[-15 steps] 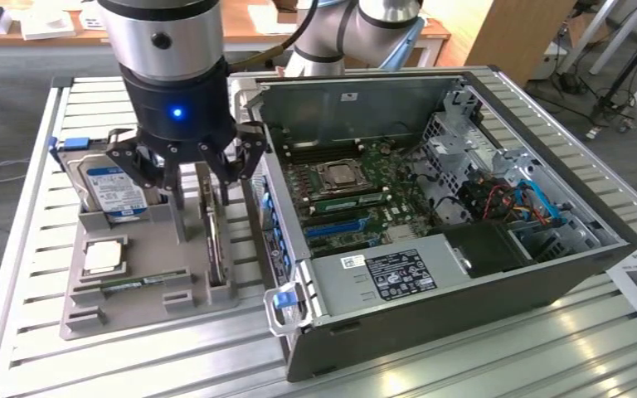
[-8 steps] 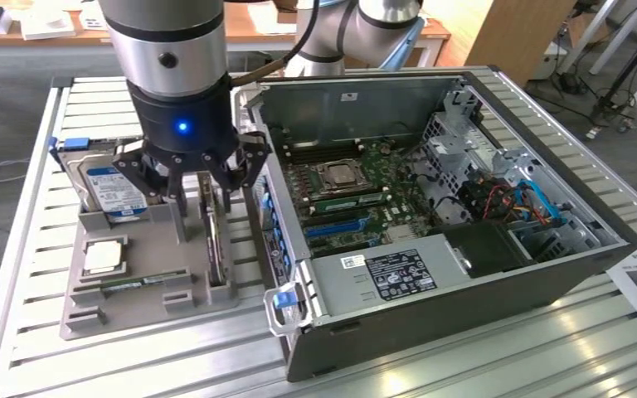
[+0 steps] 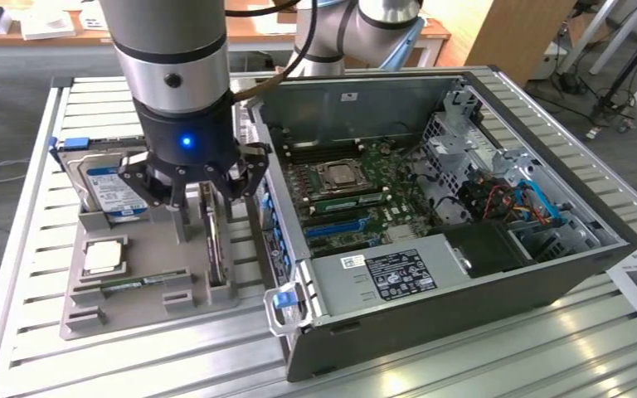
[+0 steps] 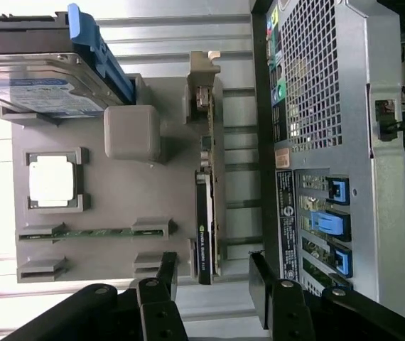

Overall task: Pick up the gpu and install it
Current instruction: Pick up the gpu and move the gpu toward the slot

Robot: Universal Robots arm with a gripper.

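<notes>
Gripper (image 3: 216,217) hangs right over the gpu (image 3: 216,253), jaws spread wide, nothing held. The card stands on edge in the grey holder (image 3: 153,294), just beside the open computer case (image 3: 463,307) on the exterior view's left, with the hard drive (image 3: 114,192) further left. I'd judge it light, stiff and fragile: pinch its flat faces near the upper edge. The fingers possibly straddle it; hard to tell.
</notes>
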